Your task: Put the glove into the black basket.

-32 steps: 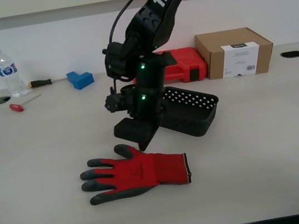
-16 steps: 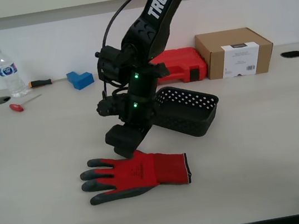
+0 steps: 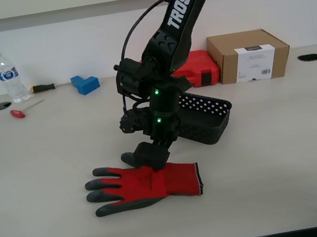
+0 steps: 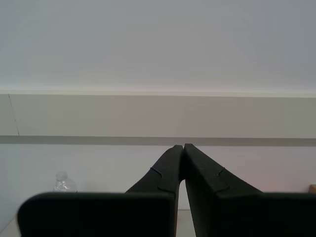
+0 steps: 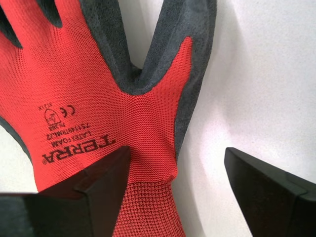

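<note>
The red knit glove (image 3: 150, 184) with dark grey fingers lies flat on the table, fingers toward the exterior view's left, cuff toward its right. My first gripper (image 3: 150, 158) is down at the glove by the base of the thumb. In the first wrist view the glove (image 5: 98, 94) fills the left and middle of the frame. My first gripper (image 5: 177, 153) is open there, one finger (image 5: 106, 173) on the red knit and the other finger (image 5: 261, 182) over bare table. The black basket (image 3: 209, 120) stands just behind the arm and looks empty. My second gripper (image 4: 183, 147) is shut and empty, pointing at a wall.
A red tool case (image 3: 195, 65) and a cardboard box (image 3: 249, 55) stand at the back. A water bottle (image 3: 8, 78), a blue block (image 3: 84, 83) and two screwdrivers (image 3: 23, 111) lie at the back left. The table's front edge is near the glove.
My first gripper has swung and come down from above the table in front of the basket onto the glove near the thumb. The glove and the basket have not moved.
</note>
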